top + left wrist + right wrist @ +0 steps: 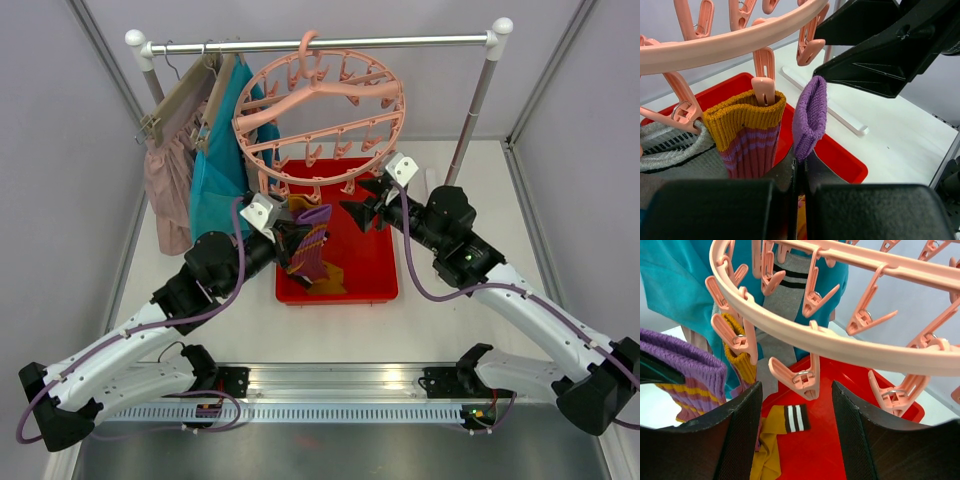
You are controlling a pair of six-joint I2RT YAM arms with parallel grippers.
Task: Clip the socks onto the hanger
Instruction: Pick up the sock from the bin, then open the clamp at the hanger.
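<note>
I am keeping the left gripper [290, 238] clamped on a purple sock [810, 117], its cuff standing just under the hanger [730, 47] rim. The right gripper [796, 430] is hovering below the hanger's front clips, fingers apart. A mustard-cuffed sock [747, 125] is hanging clipped to the hanger. A yellow sock [767, 455] is lying in the red tray [355, 265] beneath the hanger.
</note>
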